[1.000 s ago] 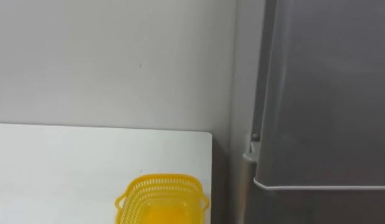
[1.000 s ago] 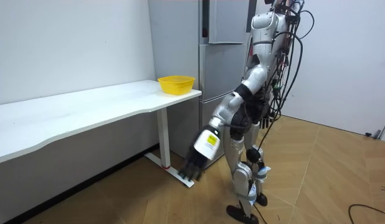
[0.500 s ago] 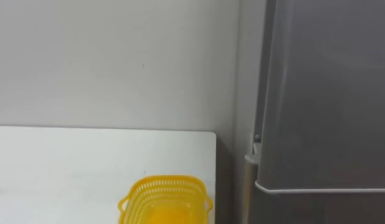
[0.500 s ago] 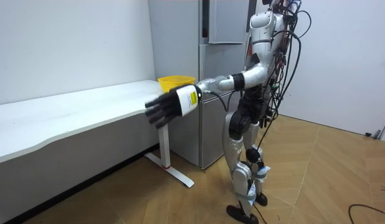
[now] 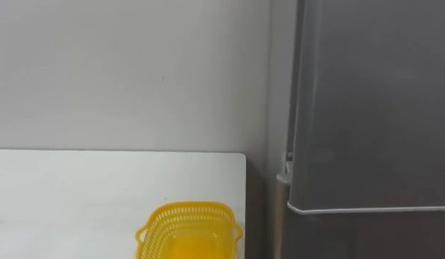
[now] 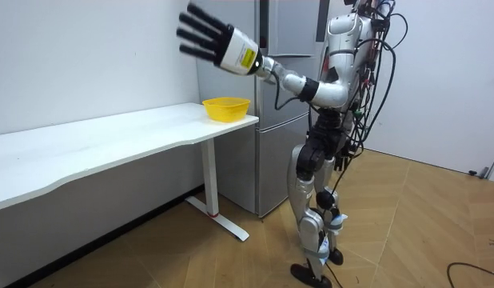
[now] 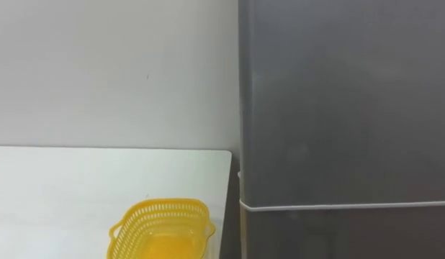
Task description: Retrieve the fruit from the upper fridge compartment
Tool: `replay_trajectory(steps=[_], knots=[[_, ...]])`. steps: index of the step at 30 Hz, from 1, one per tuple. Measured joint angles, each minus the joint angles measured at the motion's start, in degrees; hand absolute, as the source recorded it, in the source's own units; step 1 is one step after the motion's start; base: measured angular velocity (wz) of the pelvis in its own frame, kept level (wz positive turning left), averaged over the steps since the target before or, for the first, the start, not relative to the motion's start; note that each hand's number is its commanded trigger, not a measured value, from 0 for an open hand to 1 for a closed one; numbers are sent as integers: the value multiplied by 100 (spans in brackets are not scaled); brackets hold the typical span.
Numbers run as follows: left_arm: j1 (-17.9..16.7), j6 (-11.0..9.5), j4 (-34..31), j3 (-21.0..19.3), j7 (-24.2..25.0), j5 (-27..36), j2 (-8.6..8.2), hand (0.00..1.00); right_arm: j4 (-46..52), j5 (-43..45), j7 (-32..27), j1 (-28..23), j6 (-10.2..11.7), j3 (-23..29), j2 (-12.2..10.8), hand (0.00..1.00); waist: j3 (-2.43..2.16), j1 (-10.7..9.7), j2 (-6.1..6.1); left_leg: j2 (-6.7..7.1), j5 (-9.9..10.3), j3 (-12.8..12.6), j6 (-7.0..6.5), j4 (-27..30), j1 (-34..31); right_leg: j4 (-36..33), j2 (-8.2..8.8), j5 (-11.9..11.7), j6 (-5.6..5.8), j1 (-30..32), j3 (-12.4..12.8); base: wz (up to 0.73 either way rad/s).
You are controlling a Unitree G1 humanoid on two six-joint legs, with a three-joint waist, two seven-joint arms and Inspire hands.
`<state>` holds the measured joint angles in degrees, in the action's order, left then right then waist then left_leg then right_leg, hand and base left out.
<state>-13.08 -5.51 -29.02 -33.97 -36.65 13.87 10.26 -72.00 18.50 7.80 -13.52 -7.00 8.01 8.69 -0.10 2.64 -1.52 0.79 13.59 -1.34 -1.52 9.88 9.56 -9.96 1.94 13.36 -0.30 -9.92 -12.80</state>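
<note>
With fingers (image 6: 197,35) straight, spread and empty, the left hand (image 6: 219,42) is lifted high, I think to reach the shut upper fridge door (image 5: 374,108), which hides the thing to fetch; the yellow basket (image 5: 188,229) waits on the surface (image 5: 78,194).

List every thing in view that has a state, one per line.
upper fridge door: closed.
yellow basket: upright on the table, near the end beside the fridge.
left hand: open, fingers spread, raised high, holding nothing.
</note>
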Motion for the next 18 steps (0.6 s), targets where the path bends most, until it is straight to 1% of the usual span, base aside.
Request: replay_trajectory(steps=[2, 3, 5, 9, 10, 11, 12, 13, 14, 15, 16, 17, 18], knots=[[79, 0, -188, 172, 342, 90, 1, 0, -44, 22, 112, 52, 0, -1, -21, 0, 2, -44, 4, 1, -2, 1, 1, 4, -3, 19, -1, 0, 0, 8, 0, 0], [125, 1, -227, 234, 422, 94, 1, 0, -54, 25, 131, 68, 0, -1, -20, 0, 3, -48, 9, 1, -2, 0, 1, 13, -2, 19, 1, 0, 0, 12, 0, 0], [313, 6, -365, 469, 792, 89, 2, 0, -71, 39, 182, 111, 0, -1, -6, 0, 8, -64, 22, 2, -2, -6, 1, 40, -5, 14, 4, 0, 0, 19, 27, -8], [523, 25, -452, 925, 1305, 89, 1, 0, -141, 38, 225, 172, 9, -9, -5, 0, 2, -94, 50, 3, -2, -26, 1, 44, 9, 1, 0, -2, -1, 8, 57, -6], [609, 60, -453, 1054, 1476, 86, 0, 0, -190, 40, 236, 215, 1, -10, -7, 0, 4, -118, 65, 0, -2, -29, 1, 49, 5, 2, -1, -2, -1, 8, 56, 0], [729, 98, -453, 1129, 1653, 88, 0, 0, -228, 54, 244, 252, -1, -9, -8, 0, 23, -133, 69, -3, -2, -27, 1, 54, -3, 4, 1, -3, -1, 10, 56, 0], [773, 98, -453, 1149, 1734, 95, 0, 0, -240, 55, 248, 277, -2, -8, -8, 0, 41, -160, 80, -3, -1, -25, 1, 56, -11, 5, 1, -3, -2, 9, 55, 6], [852, 101, -474, 1223, 1864, 202, 0, 0, -305, 50, 263, 339, -3, -16, -7, 0, 54, -239, 74, -3, -1, -20, 2, 75, -73, 23, 3, -4, -3, 15, 24, 9], [899, 107, -530, 1336, 2019, 395, 1, 0, -357, 44, 281, 381, -2, -19, -7, 0, 44, -299, 69, -2, -1, -42, 2, 97, -122, 16, 5, -4, -4, 88, 26, 7], [909, 112, -572, 1401, 2095, 480, 1, 0, -372, 49, 284, 411, -4, -30, -8, 0, 48, -317, 56, -4, -1, -49, 2, 98, -143, 18, 2, -8, -10, 111, 31, 0], [910, 129, -648, 1539, 2273, 593, -1, 0, -410, 55, 287, 457, -7, -94, -13, 0, 43, -357, 65, -6, -1, -58, 2, 98, -200, 7, 0, -11, -13, 168, 29, -4], [913, 148, -669, 1663, 2484, 653, 0, 0, -407, 56, 290, 460, -6, -190, -14, 0, 25, -387, 35, -9, -1, -94, 3, 97, -216, -1, -1, -12, -16, 203, 46, -8], [914, 191, -669, 1779, 2669, 678, -1, 0, -407, 57, 294, 468, -16, -235, -14, 0, 37, -387, 60, -13, -1, -110, 3, 97, -219, 0, 0, -15, -19, 207, 56, -9]])
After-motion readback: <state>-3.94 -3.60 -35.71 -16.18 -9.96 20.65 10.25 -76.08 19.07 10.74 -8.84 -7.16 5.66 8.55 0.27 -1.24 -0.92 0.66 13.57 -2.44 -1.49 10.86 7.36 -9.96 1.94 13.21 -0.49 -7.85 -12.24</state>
